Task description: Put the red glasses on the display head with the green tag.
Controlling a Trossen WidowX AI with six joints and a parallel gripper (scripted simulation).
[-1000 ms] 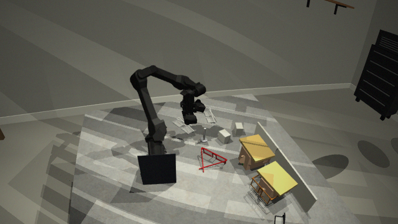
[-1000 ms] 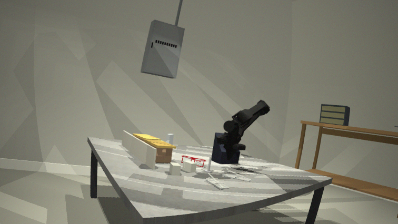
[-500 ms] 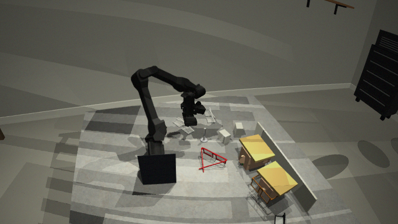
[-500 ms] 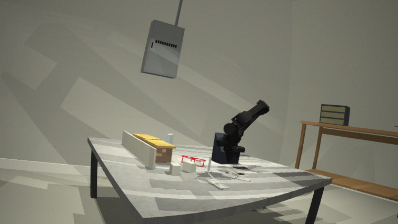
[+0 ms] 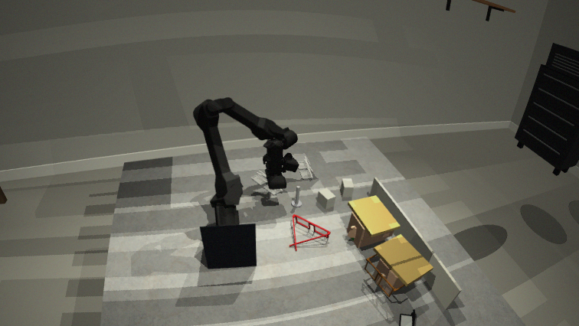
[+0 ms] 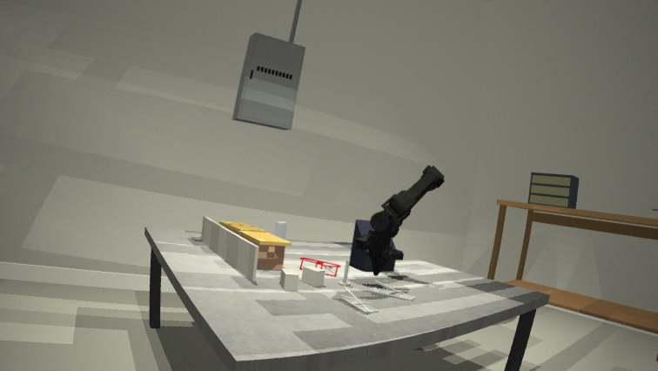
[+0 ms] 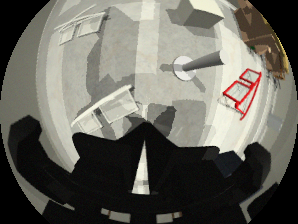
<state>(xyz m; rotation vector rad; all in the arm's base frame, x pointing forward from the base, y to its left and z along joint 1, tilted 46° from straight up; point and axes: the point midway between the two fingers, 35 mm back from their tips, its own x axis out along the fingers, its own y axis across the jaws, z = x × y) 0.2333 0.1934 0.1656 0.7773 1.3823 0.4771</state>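
Note:
The red glasses [image 5: 294, 230] [image 6: 318, 263] [image 7: 237, 103] stand on the table with their temples folded partly inward, away from my gripper. My gripper [image 5: 276, 186] [image 6: 376, 273] [image 7: 146, 125] points down, shut and empty, above the table beside a white post. The head with a small green mark [image 5: 366, 239] [image 6: 276, 263] has a flat yellow top and wears no glasses that I can see. The other head [image 5: 384, 270], also yellow-topped, has brown glasses at its face. Its face is hidden in the exterior view.
The white post [image 5: 297, 196] [image 6: 345, 271] [image 7: 205, 60] stands between my gripper and the red glasses. Two pale blocks stand near it. Two white wire-like frames lie near my gripper. An upright panel [image 5: 441, 281] [image 6: 230, 251] runs behind the heads. A dark box [image 5: 228, 246] is at the arm's base.

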